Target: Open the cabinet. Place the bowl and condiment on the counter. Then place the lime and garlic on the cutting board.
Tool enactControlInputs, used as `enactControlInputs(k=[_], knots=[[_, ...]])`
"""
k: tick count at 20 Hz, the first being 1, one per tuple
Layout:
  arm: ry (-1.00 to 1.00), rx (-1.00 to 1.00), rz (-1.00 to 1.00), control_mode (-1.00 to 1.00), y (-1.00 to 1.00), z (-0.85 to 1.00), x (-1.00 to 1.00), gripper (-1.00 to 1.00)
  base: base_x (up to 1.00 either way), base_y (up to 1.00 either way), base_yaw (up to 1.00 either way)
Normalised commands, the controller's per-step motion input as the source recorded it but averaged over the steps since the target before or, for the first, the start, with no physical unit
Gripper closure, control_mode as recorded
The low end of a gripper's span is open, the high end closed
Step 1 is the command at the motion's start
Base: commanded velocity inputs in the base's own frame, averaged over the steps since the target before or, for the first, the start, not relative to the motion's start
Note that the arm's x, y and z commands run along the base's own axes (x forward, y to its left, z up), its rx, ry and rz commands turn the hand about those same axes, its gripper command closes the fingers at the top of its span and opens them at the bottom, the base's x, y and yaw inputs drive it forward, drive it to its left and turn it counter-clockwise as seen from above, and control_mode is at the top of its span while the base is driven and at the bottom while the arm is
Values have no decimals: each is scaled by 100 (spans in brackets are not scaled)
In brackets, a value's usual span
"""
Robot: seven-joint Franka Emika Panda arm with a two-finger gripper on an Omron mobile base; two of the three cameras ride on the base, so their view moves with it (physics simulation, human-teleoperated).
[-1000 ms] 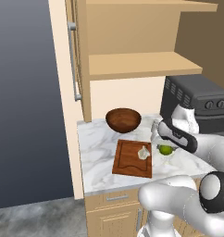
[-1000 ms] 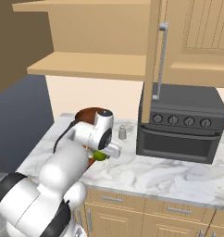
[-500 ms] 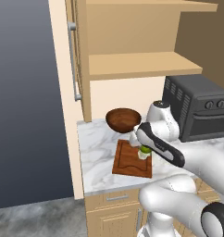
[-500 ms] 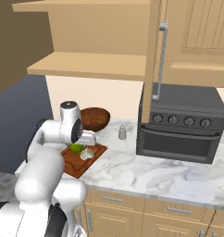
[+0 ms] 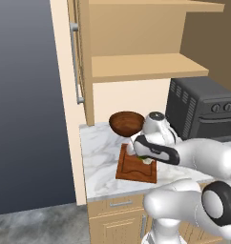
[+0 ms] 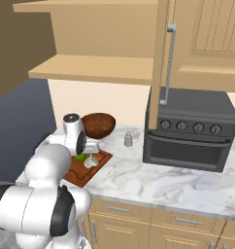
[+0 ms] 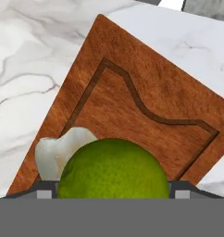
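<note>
The gripper (image 6: 85,154), clasping the lime (image 7: 113,169) over the cutting board (image 7: 146,115), risks knocking the garlic (image 7: 58,150) just beside it, or letting the lime roll off.

A white marble counter (image 6: 139,177) carries a wooden cutting board (image 5: 132,167) near its left end, a dark wooden bowl (image 6: 98,125) behind the board, a small grey shaker (image 6: 128,139) beside the bowl, and a black oven (image 6: 190,131) to the right.
</note>
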Motion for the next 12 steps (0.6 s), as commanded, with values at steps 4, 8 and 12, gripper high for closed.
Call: enactControlInputs(k=[4,8,12], knots=[[0,-3,9,-100,34,-2,11,100,0,0,0],[0,-1,4,-100,8,-26,0,100,0,0,0],[0,0,5,-100,-4,-45,5,100,0,0,0]])
